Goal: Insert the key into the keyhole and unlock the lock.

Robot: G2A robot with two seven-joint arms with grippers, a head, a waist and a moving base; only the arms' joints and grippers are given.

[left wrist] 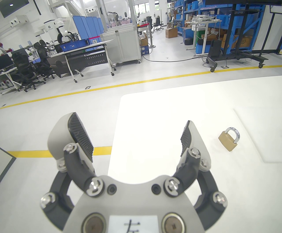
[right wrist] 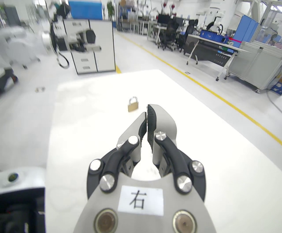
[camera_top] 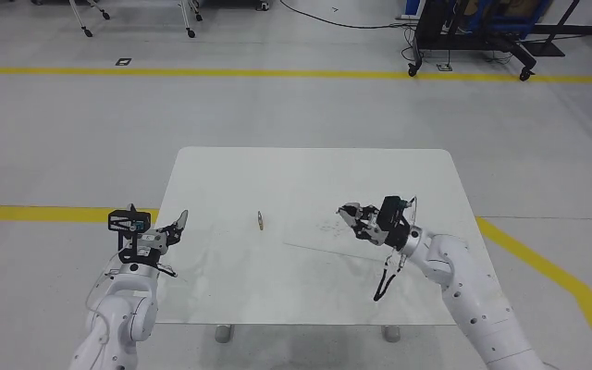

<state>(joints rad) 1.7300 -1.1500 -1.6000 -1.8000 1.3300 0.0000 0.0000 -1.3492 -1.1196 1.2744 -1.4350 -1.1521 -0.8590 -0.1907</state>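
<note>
A brass padlock (camera_top: 261,220) (right wrist: 133,104) sits near the middle of a white bench (camera_top: 305,176), apparently upright on its base with its steel shackle closed, seen close up from the left wrist (left wrist: 229,139) and farther off from the right wrist. The task looks barely begun: nothing is in the keyhole and neither arm touches the lock. The right tool (right wrist: 146,110) hovers over the bench well apart from the lock, pointing at it, its pads pressed together. Whether a key is pinched between them cannot be told. The left tool (left wrist: 130,123) hangs at the bench's left edge, spread wide and holding nothing. Lining up, inserting and turning the key all remain. Beyond the bench lie a pale floor with a yellow line (camera_top: 277,72), blue storage racks (left wrist: 198,13) and office chairs (left wrist: 22,66).
</note>
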